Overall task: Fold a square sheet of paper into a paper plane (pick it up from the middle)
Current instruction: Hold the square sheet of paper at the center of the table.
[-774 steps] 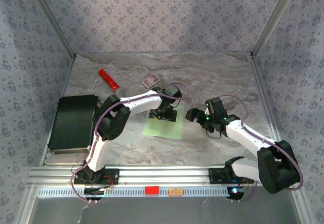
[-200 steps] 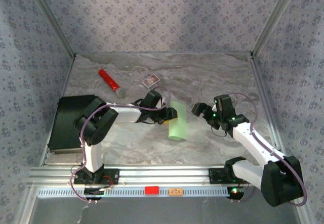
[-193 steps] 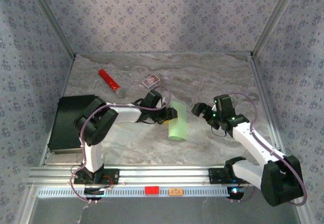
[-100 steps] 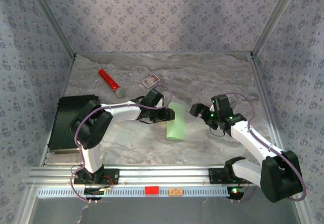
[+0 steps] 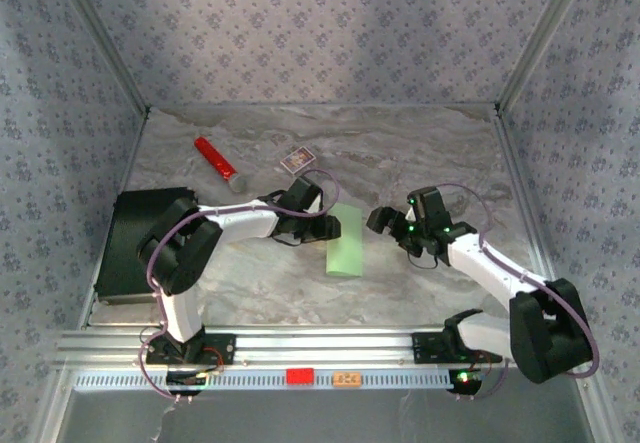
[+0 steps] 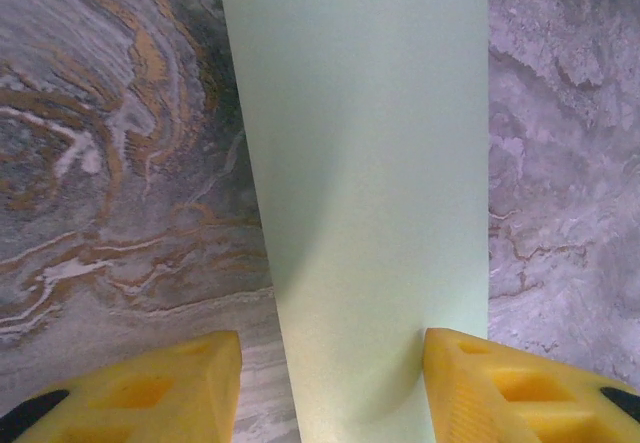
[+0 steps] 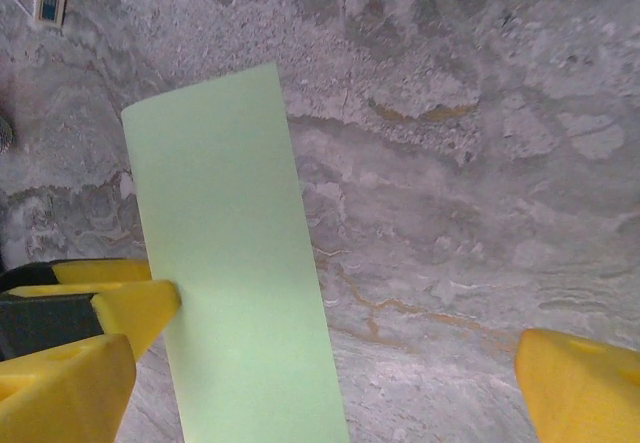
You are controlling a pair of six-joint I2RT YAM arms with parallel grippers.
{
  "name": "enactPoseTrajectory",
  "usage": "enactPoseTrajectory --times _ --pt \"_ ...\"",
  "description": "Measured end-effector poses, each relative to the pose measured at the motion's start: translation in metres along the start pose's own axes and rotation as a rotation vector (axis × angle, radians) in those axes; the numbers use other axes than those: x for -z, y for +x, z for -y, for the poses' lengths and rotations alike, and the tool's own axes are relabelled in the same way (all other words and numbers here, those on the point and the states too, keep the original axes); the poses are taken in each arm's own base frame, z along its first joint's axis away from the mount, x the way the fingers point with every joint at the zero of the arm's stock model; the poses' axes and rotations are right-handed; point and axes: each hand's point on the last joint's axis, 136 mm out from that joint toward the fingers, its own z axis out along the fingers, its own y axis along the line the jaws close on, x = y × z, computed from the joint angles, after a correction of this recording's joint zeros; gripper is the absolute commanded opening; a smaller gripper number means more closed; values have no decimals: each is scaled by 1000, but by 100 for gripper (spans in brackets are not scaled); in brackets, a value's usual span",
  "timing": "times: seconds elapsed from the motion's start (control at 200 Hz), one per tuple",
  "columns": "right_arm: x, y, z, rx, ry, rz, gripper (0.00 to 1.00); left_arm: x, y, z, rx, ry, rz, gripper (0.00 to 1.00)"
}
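The square sheet of paper (image 5: 345,240) lies on the marble table as a long narrow pale green strip, doubled over; no paper plane is in view. My left gripper (image 5: 330,228) reaches it from the left. In the left wrist view the sheet (image 6: 360,163) runs between the yellow fingers of the left gripper (image 6: 330,363): the right finger (image 6: 500,383) touches its edge and the left finger (image 6: 150,388) stands apart, so the jaws are open. My right gripper (image 5: 383,221) hovers just right of the strip, wide open and empty. Its own camera looks down on the sheet (image 7: 225,263).
A red cylinder (image 5: 215,159) and a small purple-and-white card box (image 5: 297,159) lie at the back left. A black case (image 5: 145,243) sits at the left edge. Patterned walls close the table on three sides. Bare marble (image 7: 480,213) lies right of the strip.
The wide flat sheet of a few seconds ago is now a narrow strip. In the last second it settled lower and slightly left, the left jaws narrowed, and the right gripper moved left.
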Motion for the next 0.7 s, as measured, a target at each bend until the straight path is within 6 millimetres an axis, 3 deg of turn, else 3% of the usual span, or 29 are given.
enactPoseTrajectory --times 0.31,0.7 --pt "-13 14 -21 55 -70 -55 75 9 -7 0 -2 -8 29 49" --pt "-40 36 -26 76 -77 -162 45 10 2 -7 -11 -38 -5 48"
